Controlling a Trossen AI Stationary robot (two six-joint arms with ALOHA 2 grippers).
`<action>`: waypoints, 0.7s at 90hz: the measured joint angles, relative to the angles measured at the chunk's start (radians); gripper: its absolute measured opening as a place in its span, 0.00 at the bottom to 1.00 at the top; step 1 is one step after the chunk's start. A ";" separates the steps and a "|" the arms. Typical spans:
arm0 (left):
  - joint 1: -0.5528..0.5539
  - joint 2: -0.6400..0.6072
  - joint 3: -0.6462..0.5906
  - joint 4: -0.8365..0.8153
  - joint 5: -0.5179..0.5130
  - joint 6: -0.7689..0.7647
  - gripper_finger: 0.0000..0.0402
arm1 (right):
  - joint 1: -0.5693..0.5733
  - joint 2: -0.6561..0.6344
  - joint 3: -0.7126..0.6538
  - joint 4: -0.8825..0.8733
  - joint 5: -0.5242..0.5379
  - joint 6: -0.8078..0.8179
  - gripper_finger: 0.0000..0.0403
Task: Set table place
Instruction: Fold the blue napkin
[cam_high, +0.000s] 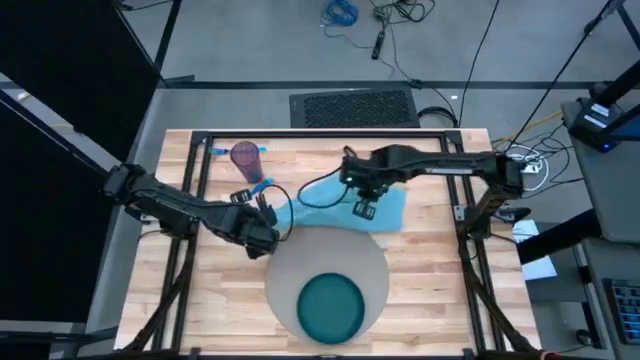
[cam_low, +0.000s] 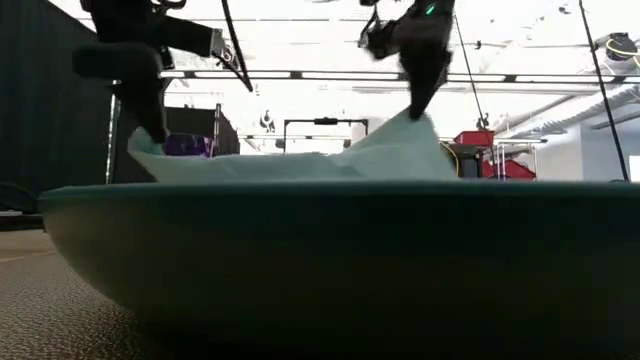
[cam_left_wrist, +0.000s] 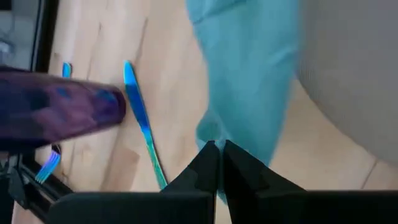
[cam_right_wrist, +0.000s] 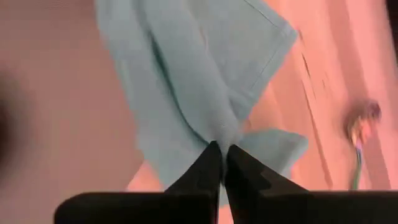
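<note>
Both arms hold one light blue cloth napkin (cam_high: 352, 208) between them over the far half of the light-wood worktop (cam_high: 440, 280), just beyond the round grey placemat (cam_high: 283, 268).

The left tool (cam_high: 268, 232) sits at the napkin's left end, close to the placemat's far left edge. In the left wrist view its fingers (cam_left_wrist: 208, 167) are pressed together on a fold of the blue cloth, so it is pinched closed on the napkin.

The right tool (cam_high: 362, 203) is over the napkin's right part, near the middle of the worktop. Its fingers (cam_right_wrist: 210, 163) meet at a gathered ridge of the fabric, closed on the napkin as well. From table height, the cloth rises to a peak under this tool (cam_low: 418, 108) and slopes down towards the other arm.

The placemat lies flat on the near centre of the worktop, with a dark teal plate (cam_high: 331, 306) resting on its near part. A purple cup (cam_high: 246, 161) stands at the far left of the worktop. Blue cutlery (cam_left_wrist: 142, 121) lies on the wood beside it; I cannot tell which pieces they are.
</note>
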 joint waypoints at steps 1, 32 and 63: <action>0.000 0.000 0.000 0.004 -0.001 0.001 0.00 | 0.008 -0.008 -0.003 -0.006 -0.010 0.008 0.00; 0.000 0.000 0.000 0.093 -0.003 0.052 0.00 | 0.311 -0.085 -0.111 0.065 -0.352 0.260 0.00; 0.001 0.000 0.000 0.134 -0.003 0.084 0.00 | 0.494 -0.080 -0.483 0.506 -0.436 0.545 0.04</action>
